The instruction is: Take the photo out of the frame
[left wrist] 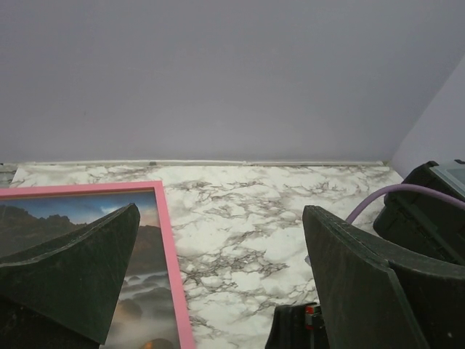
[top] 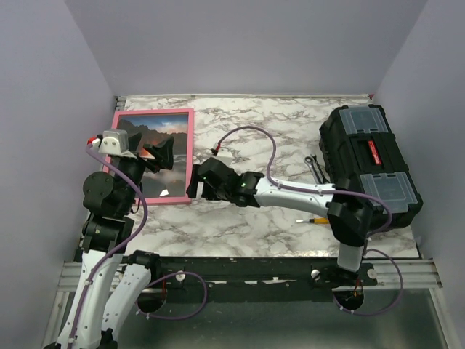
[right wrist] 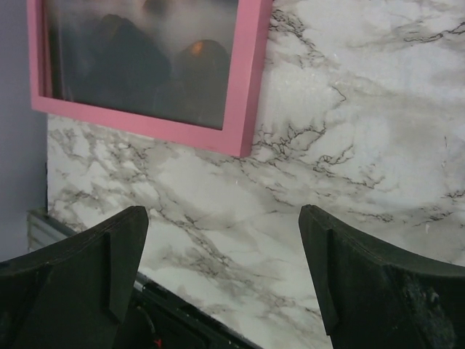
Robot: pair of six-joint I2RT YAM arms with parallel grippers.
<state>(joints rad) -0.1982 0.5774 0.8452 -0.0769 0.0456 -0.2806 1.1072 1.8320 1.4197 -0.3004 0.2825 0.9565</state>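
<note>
- tabletop [top: 290,138]: marble-look, smooth, slight sheen
- frame [top: 191,145]: pink, smooth, satin finish; material n/k
- photo [top: 163,127]: flat print, hazy sheen across the surface
- toolbox [top: 370,171]: black matt plastic w/ clear plastic lid panels
- left gripper [left wrist: 221,211] & right gripper [right wrist: 224,211]: fingers matt black, plastic-looking, faintly grainy
- arm shell [top: 290,193]: white, glossy
- cable [top: 270,149]: purple, smooth sheath
- walls [top: 254,43]: matt, plain
</note>
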